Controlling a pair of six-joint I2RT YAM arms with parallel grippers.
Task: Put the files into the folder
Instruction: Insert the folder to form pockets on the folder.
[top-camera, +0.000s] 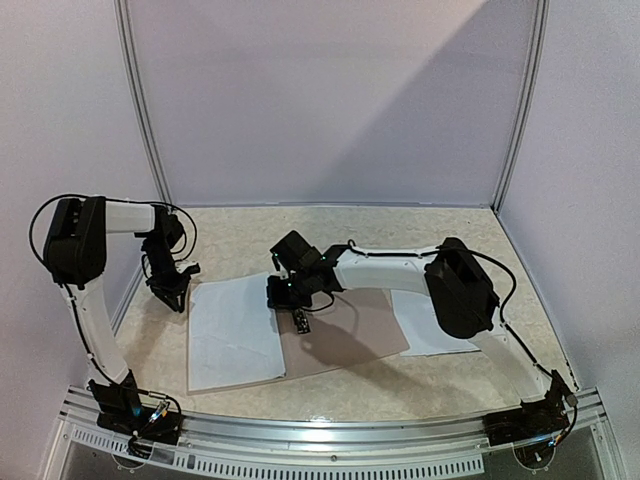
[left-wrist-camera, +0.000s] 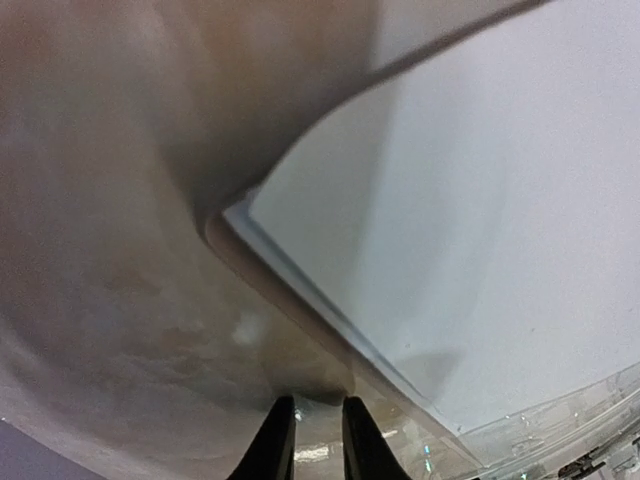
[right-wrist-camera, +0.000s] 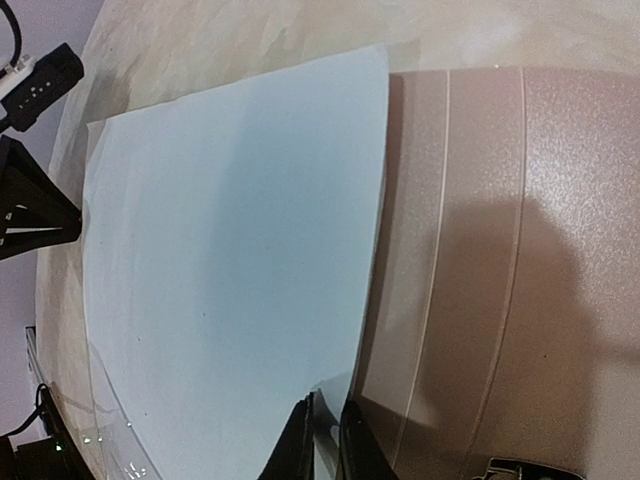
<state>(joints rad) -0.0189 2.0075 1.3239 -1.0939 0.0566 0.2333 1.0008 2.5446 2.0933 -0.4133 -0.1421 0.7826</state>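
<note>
Brown card made up the folder (top-camera: 370, 322), which lay flat near the middle of the counter (top-camera: 240, 235). The files (top-camera: 235, 335), a stack of white sheets with blank faces up, lay on the folder's open left side, whose edge showed beyond them. A loose sheet (top-camera: 420, 332) lay just beside the folder's right edge, partly under my right elbow. My right arm stretched leftward across the folder's far side, wrist bent down. It set my right end effector (right-wrist-camera: 325, 445) at the line where the files met the card. Its fingers (right-wrist-camera: 296, 445) stood narrow with the paper's edge showing between them, and whether they pinched it I could not tell. My left arm stood tall at the counter's left side, forearm level and wrist pointing down. My left end effector (left-wrist-camera: 312, 440) was low over the counter just beside the stack's far left corner. Its fingers showed a slim gap with nothing in it.
</note>
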